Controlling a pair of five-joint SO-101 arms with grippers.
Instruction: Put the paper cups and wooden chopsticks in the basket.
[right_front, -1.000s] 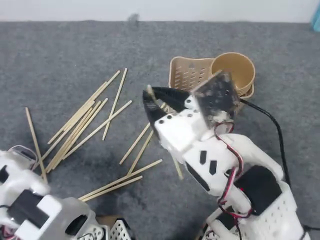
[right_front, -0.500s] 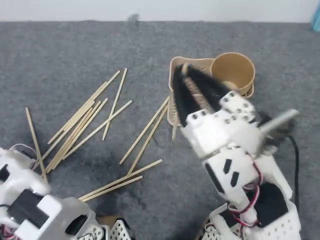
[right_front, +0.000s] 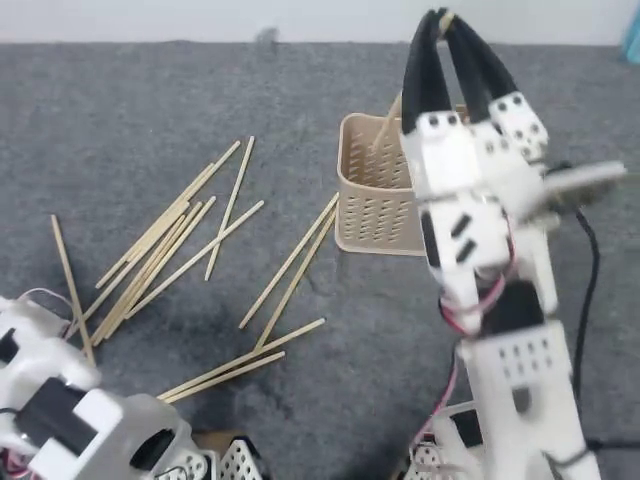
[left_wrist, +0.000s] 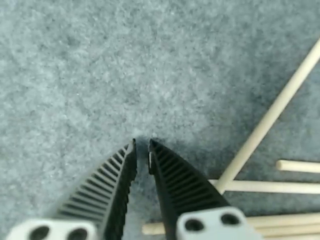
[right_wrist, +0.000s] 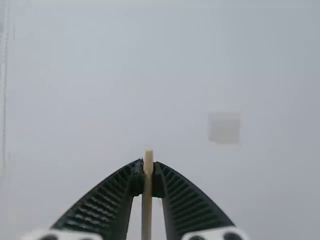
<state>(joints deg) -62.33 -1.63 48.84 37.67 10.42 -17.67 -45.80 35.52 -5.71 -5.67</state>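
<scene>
My right gripper (right_front: 443, 20) has just swung up high, pinching a wooden chopstick (right_wrist: 148, 156). Its lower end seems inside the basket (right_front: 375, 200) below, so I'd release next.

grey carpet (right_front: 100, 110) below a pale, perhaps white, wall (right_front: 200, 18)

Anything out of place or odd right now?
Nothing damaged. Loose chopsticks lie scattered on the carpet, and a pair ends against the basket from outside. The right tool holds one chopstick tilted over the basket.
</scene>
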